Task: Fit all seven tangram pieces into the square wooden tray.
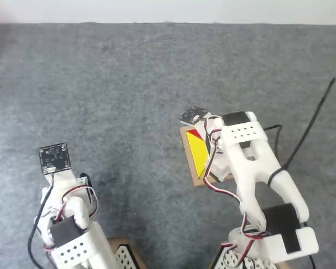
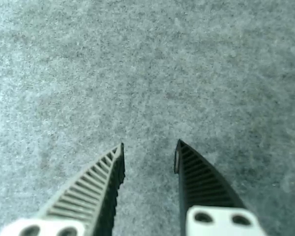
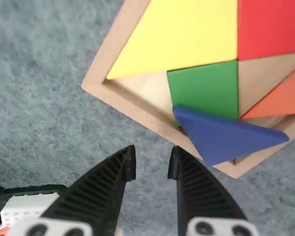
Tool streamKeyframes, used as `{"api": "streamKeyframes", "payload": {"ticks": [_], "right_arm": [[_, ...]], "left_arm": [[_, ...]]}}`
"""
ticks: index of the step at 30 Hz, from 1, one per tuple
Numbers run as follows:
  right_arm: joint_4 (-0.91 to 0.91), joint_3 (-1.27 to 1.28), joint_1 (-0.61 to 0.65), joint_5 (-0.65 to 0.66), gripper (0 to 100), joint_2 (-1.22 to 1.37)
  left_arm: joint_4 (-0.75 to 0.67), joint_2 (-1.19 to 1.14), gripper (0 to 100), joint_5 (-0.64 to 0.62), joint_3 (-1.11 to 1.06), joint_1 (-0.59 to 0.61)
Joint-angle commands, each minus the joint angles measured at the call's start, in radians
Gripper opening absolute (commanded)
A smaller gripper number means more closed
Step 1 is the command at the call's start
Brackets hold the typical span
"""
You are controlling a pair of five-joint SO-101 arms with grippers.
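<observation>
Though already packed with a yellow triangle [image 3: 182,34], a red piece [image 3: 270,27], a green square [image 3: 206,88] and an orange piece [image 3: 285,101], not yet a finished wooden tray [image 3: 96,83]: bare wood on two sides of the green square. Blue triangle [image 3: 226,137] tilted across the tray's rim, one edge against the green square, one corner poking out past the rim; not seated. Right gripper [image 3: 151,157] just outside that same rim, beside the blue triangle, fingers a little apart and holding nothing. Left gripper [image 2: 150,147] well apart from the tray, over bare grey carpet [image 2: 147,59], fingers spread and empty. Seen from above, right arm [image 1: 241,140] over the tray, hiding most of it.

Apparently at the seating step for the blue triangle. Next, probably: take or nudge that piece from the rim side, turn it to match a bare gap inside the tray, lay it flat. Hard to say which gap fits. Count of all seven pieces at the tray: impossible to tell.
</observation>
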State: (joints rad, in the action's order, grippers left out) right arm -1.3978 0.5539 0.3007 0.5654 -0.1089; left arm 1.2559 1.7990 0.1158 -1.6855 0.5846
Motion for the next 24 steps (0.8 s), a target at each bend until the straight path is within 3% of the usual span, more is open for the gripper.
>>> {"api": "streamKeyframes", "payload": {"ticks": [1, 24], "right_arm": [[0.016, -0.006, 0.005, 0.021, 13.2, -0.048], [0.168, 0.051, -0.18, 0.155, 13.2, -0.047]], "left_arm": [[0.005, 0.018, 17, -0.008, 0.004, 0.002], [0.005, 0.018, 17, -0.008, 0.004, 0.002]]}}
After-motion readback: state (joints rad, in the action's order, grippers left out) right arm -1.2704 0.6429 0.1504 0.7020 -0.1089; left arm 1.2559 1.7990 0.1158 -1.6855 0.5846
